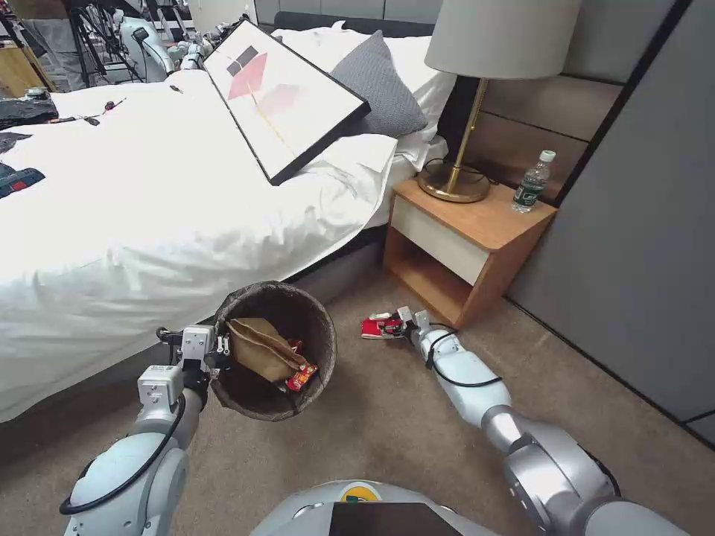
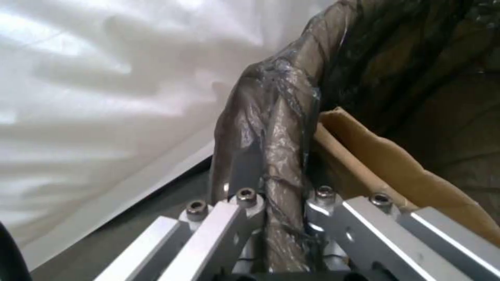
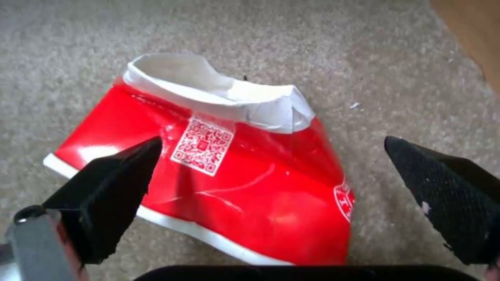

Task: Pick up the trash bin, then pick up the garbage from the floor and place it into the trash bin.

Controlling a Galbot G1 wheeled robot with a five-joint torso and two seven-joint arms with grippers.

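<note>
The trash bin (image 1: 274, 350), lined with a dark brown bag, hangs tilted above the carpet beside the bed. My left gripper (image 1: 216, 350) is shut on its rim (image 2: 281, 156). A brown paper bag (image 1: 261, 346) and a small red packet (image 1: 301, 378) lie inside. On the carpet in front of the nightstand lies a piece of garbage, a crushed red-and-white packet (image 1: 378, 327) (image 3: 224, 171). My right gripper (image 1: 402, 321) (image 3: 271, 191) is low over it and open, one black finger (image 3: 115, 183) on the packet's side, the other finger (image 3: 443, 187) beyond its edge.
A white-sheeted bed (image 1: 149, 216) with a framed picture (image 1: 283, 97) lies to the left. A wooden nightstand (image 1: 462, 238) holds a lamp (image 1: 477, 112) and a water bottle (image 1: 532, 182). A grey wall (image 1: 640, 223) stands at the right. Open carpet (image 1: 387, 439) lies near me.
</note>
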